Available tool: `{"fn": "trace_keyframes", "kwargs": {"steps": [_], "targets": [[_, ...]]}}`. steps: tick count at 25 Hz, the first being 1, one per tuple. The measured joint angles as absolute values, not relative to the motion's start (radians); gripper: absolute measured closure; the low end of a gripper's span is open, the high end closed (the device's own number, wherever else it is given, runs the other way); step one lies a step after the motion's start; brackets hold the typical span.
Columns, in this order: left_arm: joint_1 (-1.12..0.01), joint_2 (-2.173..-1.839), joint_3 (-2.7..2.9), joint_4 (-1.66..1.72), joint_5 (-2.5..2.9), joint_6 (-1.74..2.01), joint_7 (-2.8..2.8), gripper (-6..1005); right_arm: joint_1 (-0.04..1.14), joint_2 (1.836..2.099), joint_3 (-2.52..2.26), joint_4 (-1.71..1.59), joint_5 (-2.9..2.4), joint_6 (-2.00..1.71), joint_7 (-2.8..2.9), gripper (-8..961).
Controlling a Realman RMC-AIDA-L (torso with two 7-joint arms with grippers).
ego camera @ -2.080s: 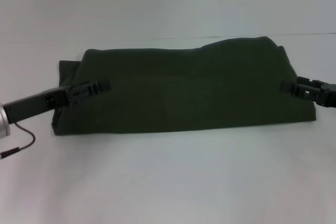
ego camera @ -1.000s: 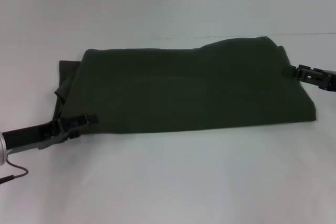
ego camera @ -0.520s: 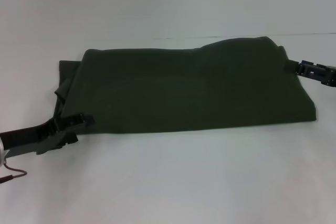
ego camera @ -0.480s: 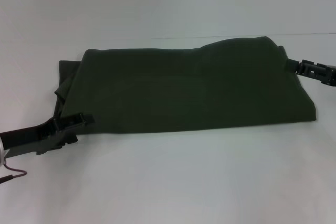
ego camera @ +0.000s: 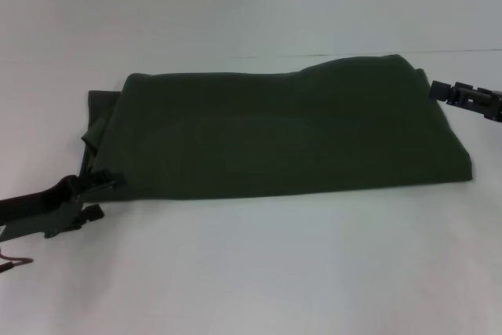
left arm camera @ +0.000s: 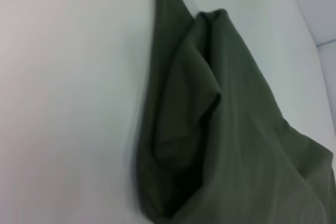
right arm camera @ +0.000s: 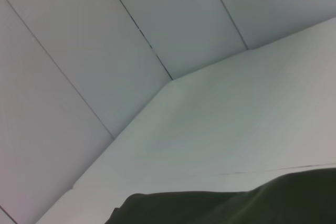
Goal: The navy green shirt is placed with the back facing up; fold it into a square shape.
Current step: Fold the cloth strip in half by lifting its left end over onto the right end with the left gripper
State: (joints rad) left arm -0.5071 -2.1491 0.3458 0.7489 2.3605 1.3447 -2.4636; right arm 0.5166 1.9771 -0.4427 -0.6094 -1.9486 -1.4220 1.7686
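Although I can read no label or writing anywhere, I count one navy green shirt [ego camera: 274, 135], folded into a long horizontal band that lies across the middle of the white table [ego camera: 259, 272]. Its soft knit fabric looks matte; the near edge runs nearly straight, and the far edge rises toward the table's right side. At the shirt's left end, my left wrist view shows loose bunched folds [left arm camera: 199, 124]. I see two grippers. The left gripper [ego camera: 98, 194] sits at the shirt's near-left corner, jaws widely spread, pinching nothing I can see. The right gripper [ego camera: 443, 90] sits just beside the far-right corner; I cannot tell its jaw state.
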Motion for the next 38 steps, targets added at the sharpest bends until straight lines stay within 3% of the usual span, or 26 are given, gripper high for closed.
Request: {"fn": "trace_keyframes", "kwargs": {"steps": [38], "targets": [[-0.545, -2.133, 0.339, 0.699, 2.381, 1.258, -2.464, 123, 0.524, 1.980, -0.427, -0.609, -1.936, -1.425, 1.769, 38]]}}
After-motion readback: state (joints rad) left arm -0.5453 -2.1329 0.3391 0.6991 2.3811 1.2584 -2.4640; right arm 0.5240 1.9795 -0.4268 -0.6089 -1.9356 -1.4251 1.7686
